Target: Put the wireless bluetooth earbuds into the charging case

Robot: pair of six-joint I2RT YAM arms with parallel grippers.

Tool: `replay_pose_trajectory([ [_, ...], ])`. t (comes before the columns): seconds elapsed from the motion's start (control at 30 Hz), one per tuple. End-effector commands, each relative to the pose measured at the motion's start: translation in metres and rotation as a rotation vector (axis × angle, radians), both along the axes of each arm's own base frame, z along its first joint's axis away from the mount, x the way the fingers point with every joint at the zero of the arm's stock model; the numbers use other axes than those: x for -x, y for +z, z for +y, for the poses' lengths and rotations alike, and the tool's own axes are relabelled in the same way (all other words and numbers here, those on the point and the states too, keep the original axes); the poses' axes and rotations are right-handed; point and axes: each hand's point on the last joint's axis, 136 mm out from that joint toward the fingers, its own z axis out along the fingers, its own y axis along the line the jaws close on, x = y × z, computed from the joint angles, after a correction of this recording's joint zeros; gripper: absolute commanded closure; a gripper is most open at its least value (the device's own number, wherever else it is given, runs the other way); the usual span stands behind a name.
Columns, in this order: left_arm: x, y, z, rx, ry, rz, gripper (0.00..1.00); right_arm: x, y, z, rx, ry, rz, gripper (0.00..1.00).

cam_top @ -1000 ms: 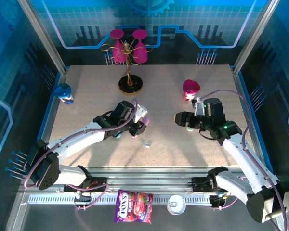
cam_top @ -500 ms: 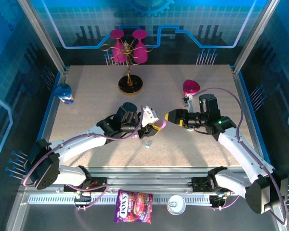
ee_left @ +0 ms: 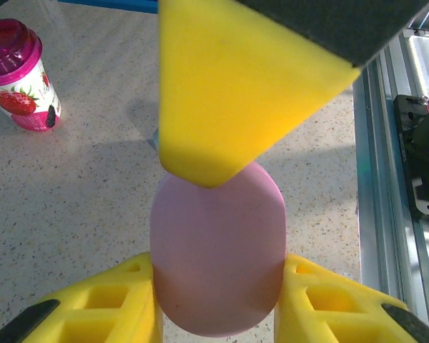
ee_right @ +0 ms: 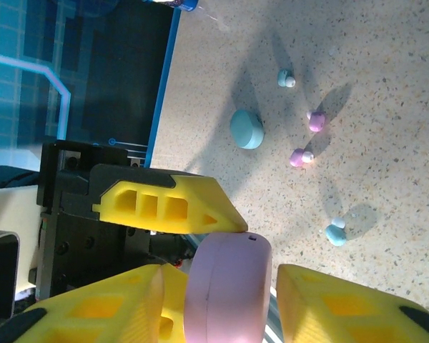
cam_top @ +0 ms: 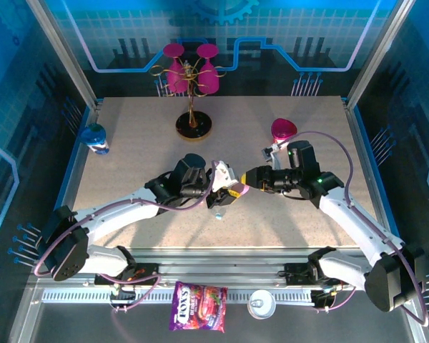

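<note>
the pink charging case (ee_right: 227, 286), a smooth pebble with a faint seam, seemingly closed, sits gripped off the table (ee_right: 386, 57) in the left gripper (ee_left: 218, 300). four tiny earbuds lie loose on the table: one pink bud (ee_right: 316, 120) near another pink bud (ee_right: 299, 157), a light blue bud (ee_right: 286, 78) and a second light blue bud (ee_right: 334, 231) farther out on either side.

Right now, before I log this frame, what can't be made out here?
1. Whether the pink case is open: left wrist view, a yellow finger of the right gripper covers its top.
2. Whether the right gripper touches the case: right wrist view, the bottom edge cuts its fingers off.
3. How many earbuds: top view, too small.
</note>
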Motion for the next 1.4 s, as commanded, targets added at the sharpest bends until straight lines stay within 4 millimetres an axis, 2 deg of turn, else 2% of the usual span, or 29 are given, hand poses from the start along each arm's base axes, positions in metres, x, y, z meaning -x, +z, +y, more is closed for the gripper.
replay_pose_trajectory([
  [0.0,0.0,0.01,-0.009,0.018,-0.031,-0.023,0.64,0.007,-0.008,0.004,0.011,0.032,0.026,0.6],
  [0.17,-0.002,0.01,-0.009,0.015,-0.017,-0.022,0.63,0.008,-0.012,0.005,0.019,0.043,0.035,0.62],
  [0.33,-0.003,0.01,-0.009,0.013,-0.014,-0.024,0.63,0.008,-0.015,0.004,0.027,0.037,0.039,0.72],
  [0.4,-0.003,0.009,-0.008,0.011,-0.01,-0.024,0.63,0.008,-0.015,0.004,0.028,0.036,0.038,0.72],
  [0.57,-0.005,0.009,-0.007,0.005,-0.002,-0.03,0.62,0.01,-0.014,0.004,0.033,0.038,0.04,0.57],
  [0.73,-0.005,0.008,-0.007,0.005,0.0,-0.032,0.62,0.012,-0.018,0.003,0.049,0.04,0.047,0.56],
  [0.97,-0.005,0.008,-0.007,0.005,0.001,-0.036,0.61,0.009,-0.019,0.002,0.061,0.022,0.039,0.73],
  [1.07,-0.006,0.008,-0.007,0.013,0.005,-0.045,0.56,0.008,-0.016,0.002,0.055,0.016,0.031,0.77],
  [1.2,-0.007,0.011,-0.006,0.038,0.015,-0.062,0.43,0.005,-0.009,-0.001,0.025,-0.003,0.019,0.81],
  [1.37,-0.006,0.024,-0.005,0.121,0.035,-0.1,0.27,0.005,0.004,-0.005,-0.044,-0.016,0.006,0.82],
])
